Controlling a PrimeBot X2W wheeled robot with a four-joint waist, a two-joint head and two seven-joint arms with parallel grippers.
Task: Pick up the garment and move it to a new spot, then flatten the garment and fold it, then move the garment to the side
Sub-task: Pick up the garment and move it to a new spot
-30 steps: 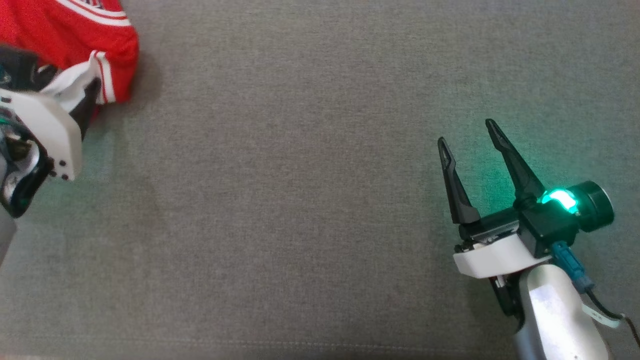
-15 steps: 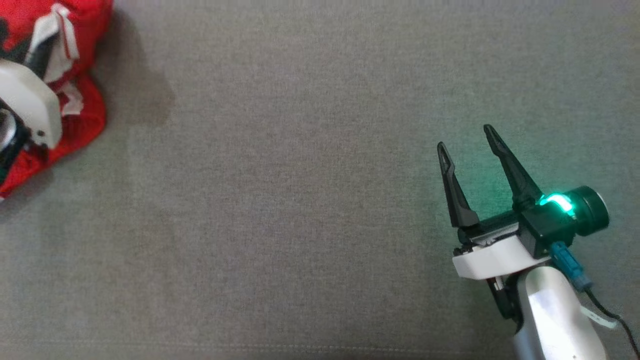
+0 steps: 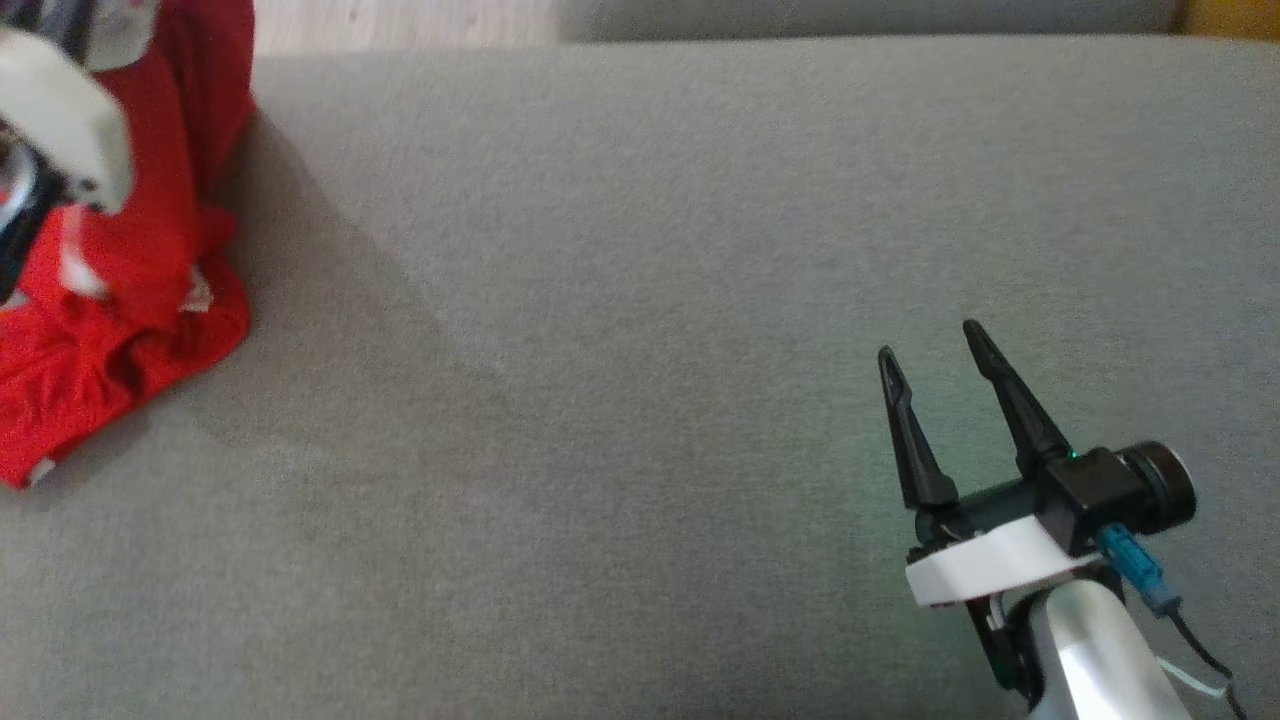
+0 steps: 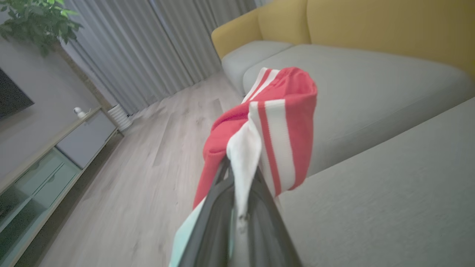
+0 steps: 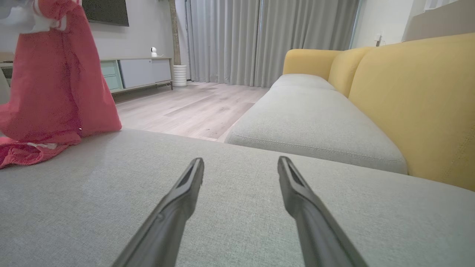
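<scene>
The red garment (image 3: 130,300) with white stripes hangs from my left arm at the far left of the head view, its lower part bunched on the grey cushion (image 3: 640,250). My left gripper (image 4: 239,170) is shut on the garment's white and red striped edge (image 4: 274,137), which drapes over the finger ends. From the right wrist view the garment (image 5: 55,85) hangs at the left, its hem resting on the cushion. My right gripper (image 3: 925,345) stands open low over the cushion at the lower right, with nothing between its fingers (image 5: 189,185).
The cushion's far edge (image 3: 700,40) runs along the top of the head view, with wood floor (image 5: 193,107) beyond. A yellow sofa with grey seats (image 5: 315,118) stands past it. A low cabinet (image 5: 137,72) and curtains line the far wall.
My left gripper has shut on the garment and risen with it, so the cloth now hangs. The head camera has tilted up, bringing the cushion's far edge into view. The right gripper stays open.
</scene>
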